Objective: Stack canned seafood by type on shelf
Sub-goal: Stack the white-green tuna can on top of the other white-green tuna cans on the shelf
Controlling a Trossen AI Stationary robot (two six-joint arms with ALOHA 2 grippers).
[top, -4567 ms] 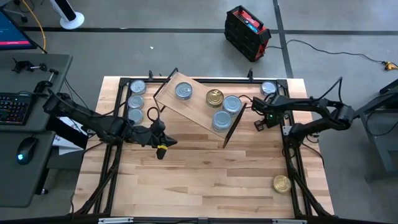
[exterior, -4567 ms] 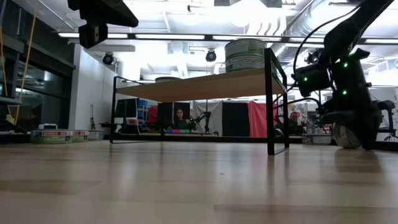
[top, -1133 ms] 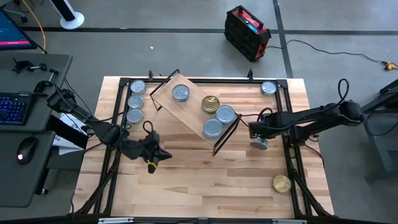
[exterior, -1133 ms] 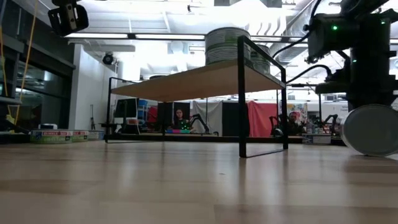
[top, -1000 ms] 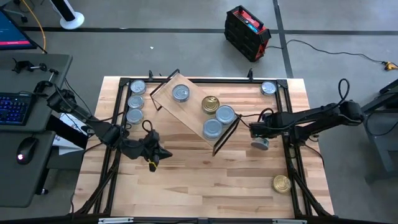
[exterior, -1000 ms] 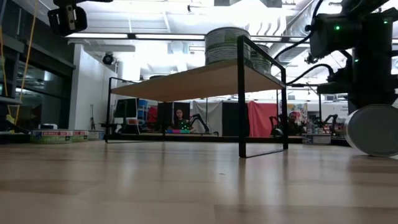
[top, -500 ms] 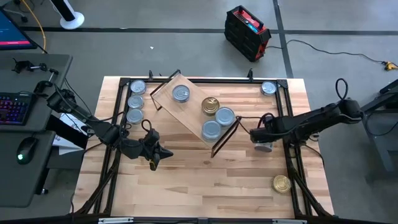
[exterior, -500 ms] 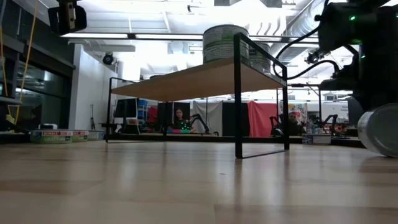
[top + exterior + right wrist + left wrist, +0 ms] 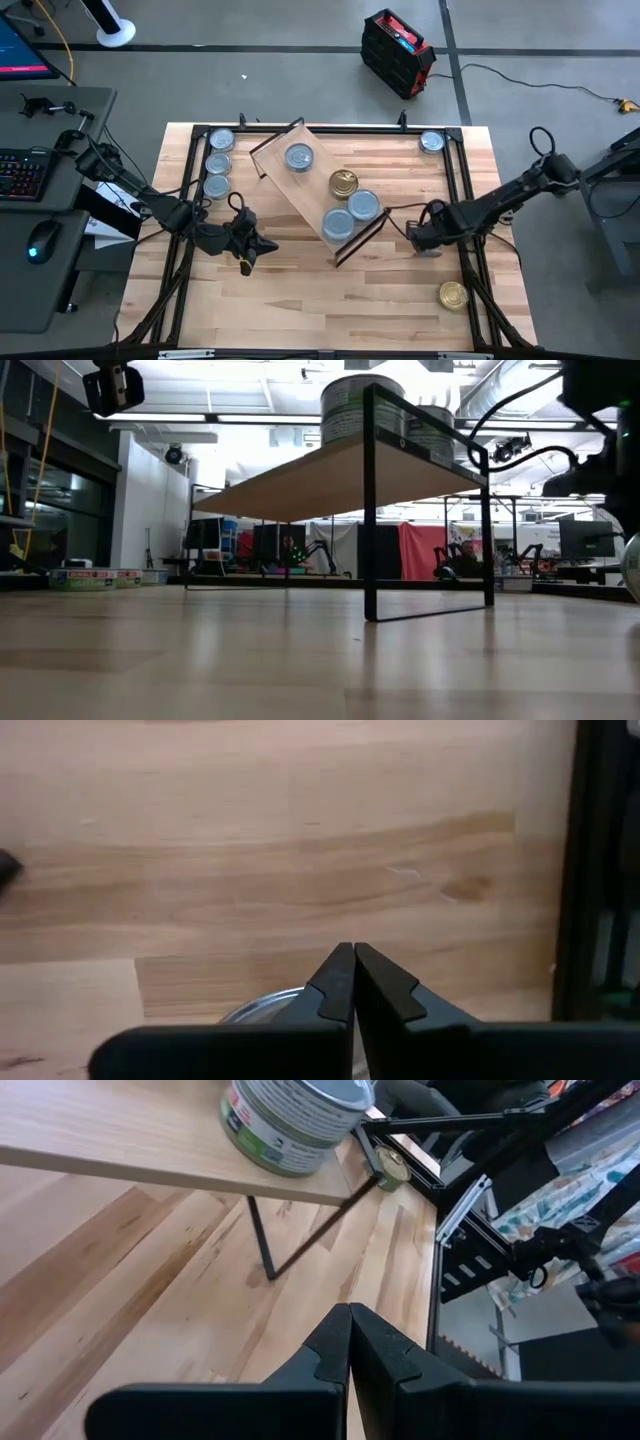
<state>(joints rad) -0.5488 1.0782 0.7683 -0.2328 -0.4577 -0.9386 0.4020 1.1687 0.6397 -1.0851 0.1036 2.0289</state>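
Observation:
The shelf [image 9: 318, 182] stands askew in the table's middle on its thin black legs. It carries three silver-topped cans [image 9: 298, 157] and one gold-topped can [image 9: 343, 183]. My right gripper [image 9: 425, 240] is shut and points down at the table, just right of the shelf's near right corner. A silver-topped can [image 9: 265, 1008] sits close under it, mostly hidden by the fingers. My left gripper [image 9: 244, 262] is shut and hangs above the table to the left of the shelf [image 9: 120, 1130], holding nothing. My right gripper points straight down with its shut fingers [image 9: 335, 982] right beside the silver-topped can's rim [image 9: 262, 1006]. The fingers hide the rest of the can. I cannot tell whether they touch it.
Three silver-topped cans [image 9: 217, 163] stand in a row at the far left and one [image 9: 431, 142] at the far right corner. A gold-topped can [image 9: 453, 295] sits near the right front. Black frame rails [image 9: 468, 270] run along the table's sides. Bare wood [image 9: 320, 300] lies near the front.
My right gripper has moved toward the table's near edge, and the silver-topped can under it has gone along. The shelf has turned on the table with its cans, its near right corner swinging toward the near edge.

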